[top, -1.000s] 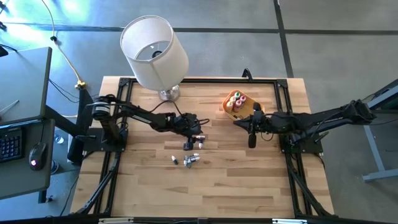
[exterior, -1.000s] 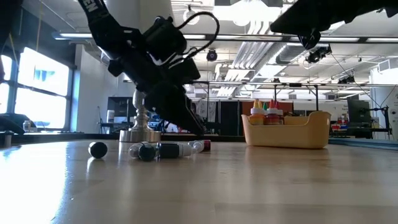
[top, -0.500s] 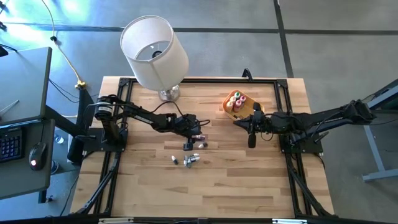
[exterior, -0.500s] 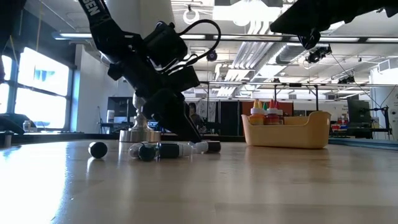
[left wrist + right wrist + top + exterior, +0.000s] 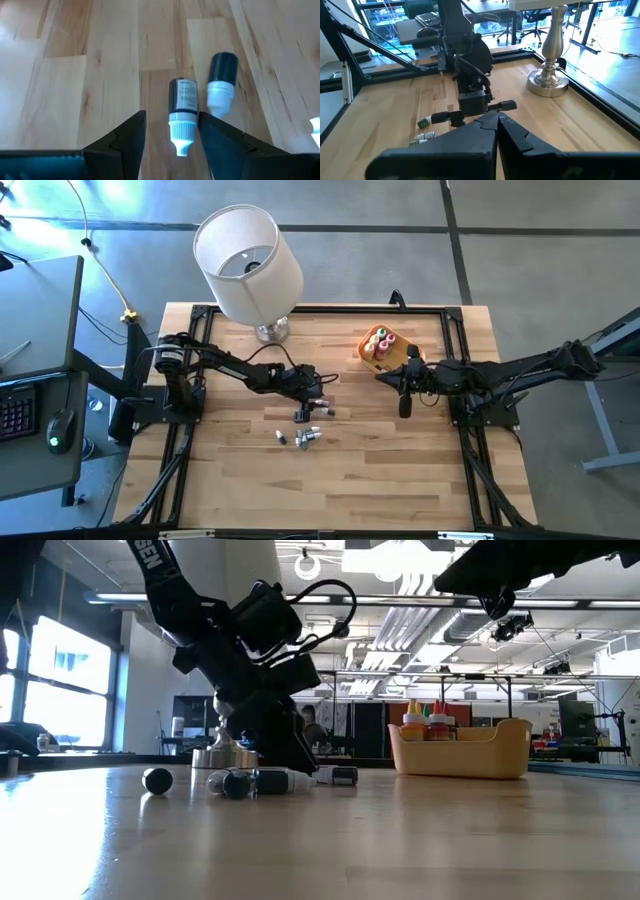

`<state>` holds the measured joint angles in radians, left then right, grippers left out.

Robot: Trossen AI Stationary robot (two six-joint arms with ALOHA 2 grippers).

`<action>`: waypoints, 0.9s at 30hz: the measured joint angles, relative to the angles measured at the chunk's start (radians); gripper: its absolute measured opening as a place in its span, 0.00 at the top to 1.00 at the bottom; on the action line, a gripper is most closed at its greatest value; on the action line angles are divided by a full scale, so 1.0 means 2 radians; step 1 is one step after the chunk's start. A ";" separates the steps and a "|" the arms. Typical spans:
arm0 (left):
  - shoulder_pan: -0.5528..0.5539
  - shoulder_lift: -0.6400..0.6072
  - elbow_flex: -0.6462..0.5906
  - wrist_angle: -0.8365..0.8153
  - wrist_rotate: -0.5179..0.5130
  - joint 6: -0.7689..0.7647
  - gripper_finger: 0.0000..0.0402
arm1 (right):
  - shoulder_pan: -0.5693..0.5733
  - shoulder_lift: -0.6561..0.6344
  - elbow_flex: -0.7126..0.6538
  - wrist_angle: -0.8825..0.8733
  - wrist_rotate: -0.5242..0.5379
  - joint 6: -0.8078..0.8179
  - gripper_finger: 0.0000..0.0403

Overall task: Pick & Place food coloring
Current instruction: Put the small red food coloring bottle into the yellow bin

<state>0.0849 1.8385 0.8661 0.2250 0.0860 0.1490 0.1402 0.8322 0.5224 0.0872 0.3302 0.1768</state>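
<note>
Two fingers of left gripper (image 5: 170,132) parted, straddling one dark food coloring bottle (image 5: 182,107) lying flat on table (image 5: 400,470); white cap points back between the fingers, fingers apart from the bottle, nothing gripped. Second dark bottle (image 5: 220,80) lying just beside the first, outside the fingers. Left gripper (image 5: 312,387) low over the wood, south-east of lamp (image 5: 248,265), close to lamp base (image 5: 225,754) in low view. Loose bottles (image 5: 308,437) scattered on table just past the gripper, farther from lamp; a few more lying flat near dark round cap (image 5: 157,780) in low view. Right gripper (image 5: 496,122) clenched shut, empty, held above table well to the right of lamp, just beside orange bowl (image 5: 372,358). Bowl holds several upright bottles (image 5: 384,340) with red, orange, green and pale caps. Bowl sits right of lamp, near table's back edge.
</note>
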 joint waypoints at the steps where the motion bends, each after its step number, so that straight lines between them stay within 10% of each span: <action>1: 0.000 0.000 0.000 0.003 0.000 -0.001 0.55 | 0.000 0.000 0.000 0.000 0.000 0.000 1.00; 13: 0.000 0.027 0.002 0.037 0.005 -0.004 0.57 | 0.000 0.000 0.000 0.003 0.000 0.002 1.00; 27: 0.000 0.031 0.015 0.080 -0.009 -0.038 0.83 | 0.000 0.000 0.000 0.002 0.000 0.006 1.00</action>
<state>0.0849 1.9011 0.8963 0.3857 0.0689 0.0738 0.1398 0.8322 0.5224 0.0920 0.3298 0.1879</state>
